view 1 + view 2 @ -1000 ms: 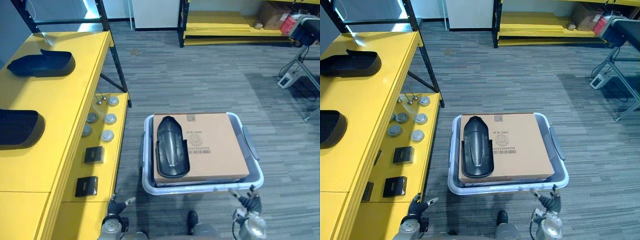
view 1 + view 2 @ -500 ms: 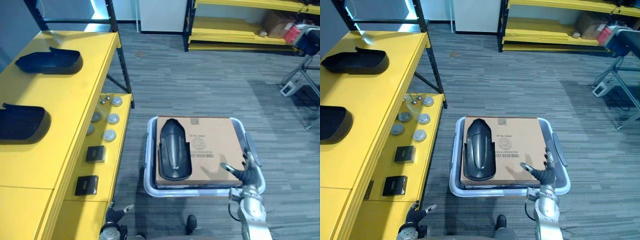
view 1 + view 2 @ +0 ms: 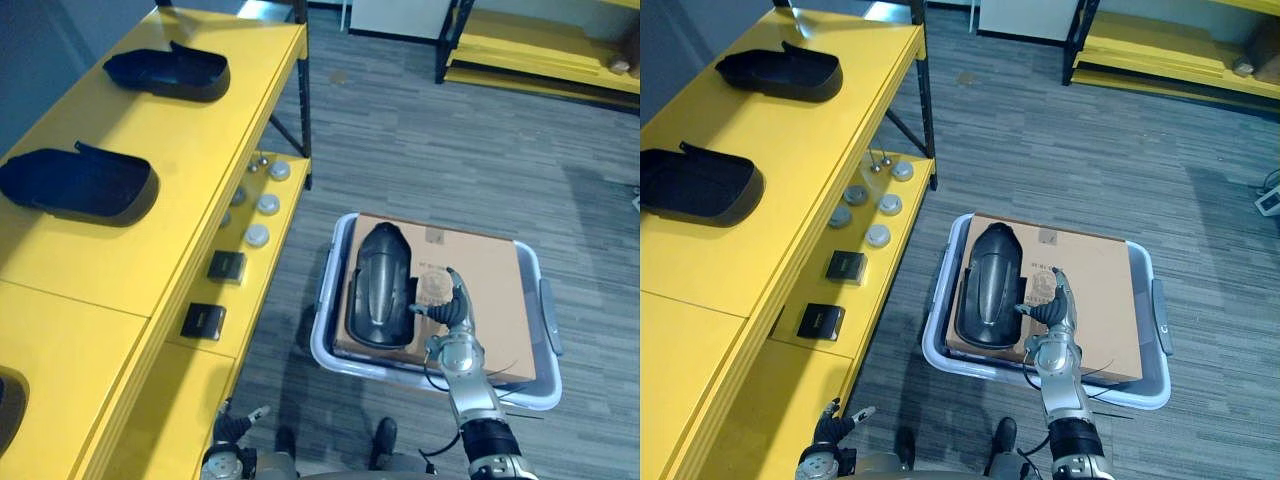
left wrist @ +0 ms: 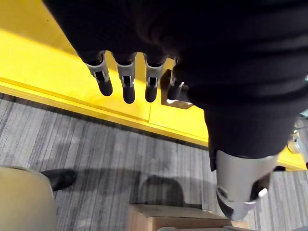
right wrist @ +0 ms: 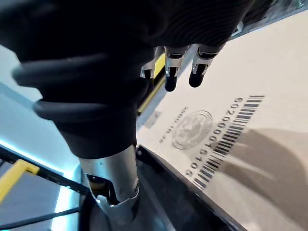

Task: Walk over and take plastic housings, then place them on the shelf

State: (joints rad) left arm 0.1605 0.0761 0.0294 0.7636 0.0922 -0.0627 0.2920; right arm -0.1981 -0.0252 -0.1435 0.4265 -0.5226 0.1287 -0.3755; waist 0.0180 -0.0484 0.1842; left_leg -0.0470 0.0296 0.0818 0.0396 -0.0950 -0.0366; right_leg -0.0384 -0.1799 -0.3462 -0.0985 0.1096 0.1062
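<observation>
Ahead, left eye view: a black plastic housing (image 3: 380, 285) lies lengthwise on the left part of a cardboard box (image 3: 485, 290), which sits in a grey tote (image 3: 325, 350) on the carpet (image 3: 420, 130).
Right hand: the right hand (image 3: 453, 322) is over the box, just beside the housing's right edge. Its fingers are straight and apart, the thumb points toward the housing, and nothing is in its grasp.
Shelf: a yellow shelf (image 3: 200, 170) at the robot's left carries a far shelf housing (image 3: 165, 72) and a near shelf housing (image 3: 80, 185), well apart.
Right eye view, lower tier: round discs (image 3: 878, 236) lie beyond two small black boxes (image 3: 845, 267).
Left hand: the left hand (image 3: 830, 428) sits low by the shelf's near end and holds nothing.
Left wrist view: the left hand's fingers (image 4: 127, 89) hang straight and separate over the shelf's yellow edge and the carpet.
Right wrist view: the right hand's fingers (image 5: 195, 72) are straight above the box's printed top. The thumb (image 5: 113, 192) stands apart, near the housing's dark edge; I cannot tell whether it touches.
</observation>
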